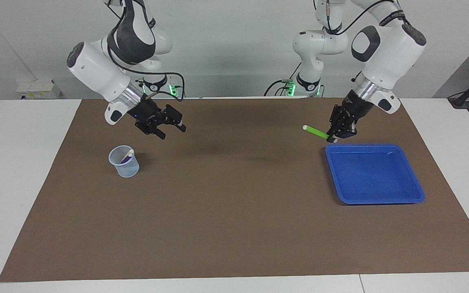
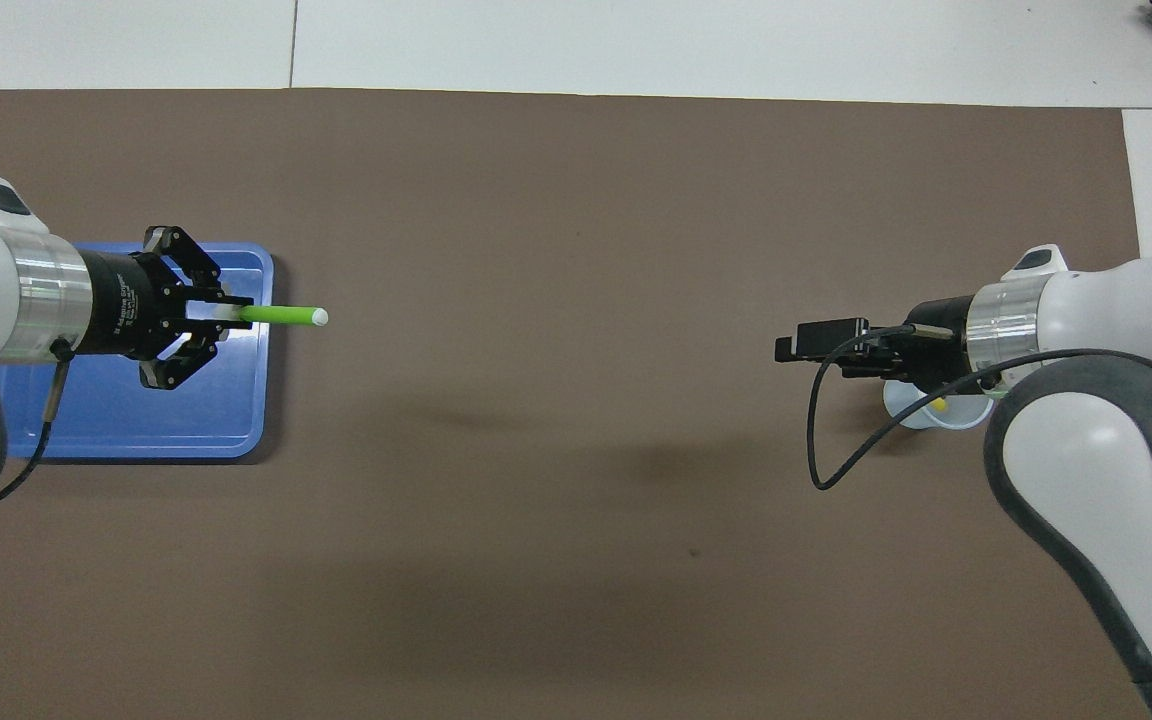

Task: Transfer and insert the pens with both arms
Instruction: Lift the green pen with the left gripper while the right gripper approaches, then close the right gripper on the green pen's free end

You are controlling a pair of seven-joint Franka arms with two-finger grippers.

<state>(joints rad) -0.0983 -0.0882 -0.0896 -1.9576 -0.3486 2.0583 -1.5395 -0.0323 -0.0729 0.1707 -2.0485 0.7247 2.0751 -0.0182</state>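
Transfer step: my left pincer (image 1: 333,137) clenched on bright green marker pen (image 1: 315,132), airborne at blue plastic tray (image 1: 417,194) edge. Right pincer (image 1: 168,127) released, above desk. Next: mid-desk handover, then translucent cup (image 1: 124,162).

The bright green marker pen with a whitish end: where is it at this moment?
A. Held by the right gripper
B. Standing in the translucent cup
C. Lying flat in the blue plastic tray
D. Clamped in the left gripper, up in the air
D: the left gripper is shut on the bright green marker pen, holding it raised at the blue plastic tray's edge and pointing toward the right arm's end, while the right gripper hangs open above the mat.
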